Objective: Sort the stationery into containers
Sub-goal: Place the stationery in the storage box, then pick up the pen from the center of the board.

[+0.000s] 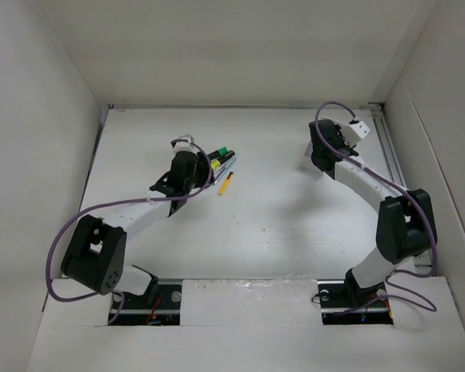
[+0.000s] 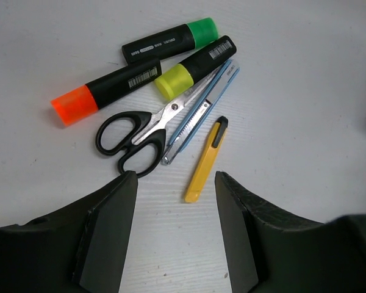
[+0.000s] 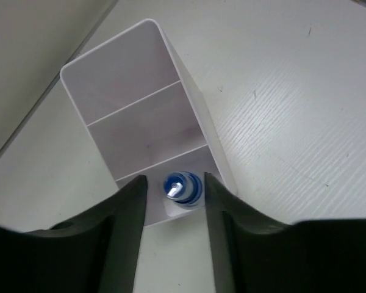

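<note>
The stationery lies in a heap in the left wrist view: a green-capped black highlighter [image 2: 171, 41], a yellow-capped one [image 2: 195, 66], an orange-tipped marker [image 2: 104, 91], black-handled scissors [image 2: 137, 134], a silver-blue utility knife [image 2: 202, 110] and a short yellow stick [image 2: 206, 160]. My left gripper [image 2: 175, 183] is open and empty just short of the yellow stick. The white three-compartment tray [image 3: 128, 79] holds the blue-capped bottle [image 3: 183, 188] upright in its nearest compartment. My right gripper [image 3: 174, 178] is open above the bottle, one finger on each side.
In the top view the heap [image 1: 221, 159] lies left of centre beside my left gripper [image 1: 200, 167]. My right gripper [image 1: 323, 155] covers most of the tray [image 1: 311, 161] at the back right. White walls enclose the table [image 1: 271, 225] on three sides.
</note>
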